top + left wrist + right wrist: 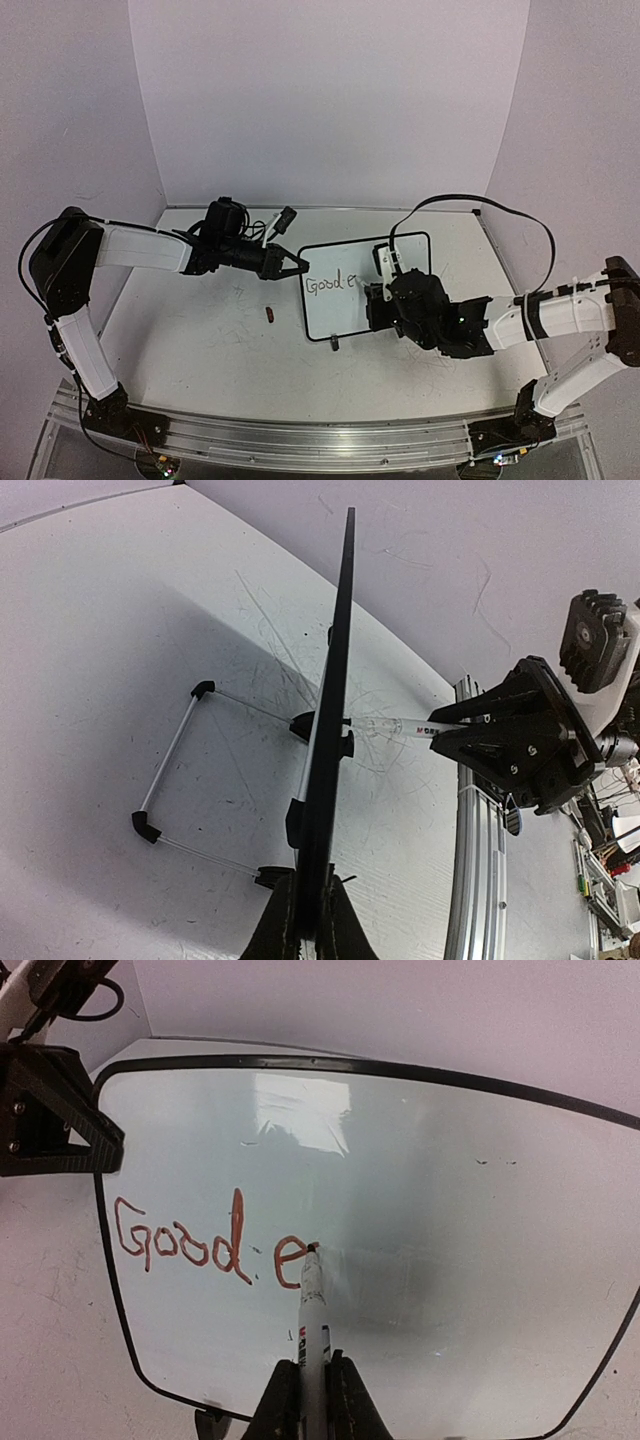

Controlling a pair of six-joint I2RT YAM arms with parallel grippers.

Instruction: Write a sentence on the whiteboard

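The whiteboard stands propped up at the table's middle, white with a thin black rim. My left gripper is shut on its left edge; the left wrist view shows the board edge-on running up from between the fingers of that gripper. The sentence reads "Good e" in reddish strokes. My right gripper is shut on a white marker, whose tip touches the board at the end of the "e". Seen from above, the right gripper hides the board's lower right part.
A small red marker cap lies on the table left of the board. The board's wire stand reaches out behind it. Paper walls enclose the back and sides. An aluminium rail runs along the near edge.
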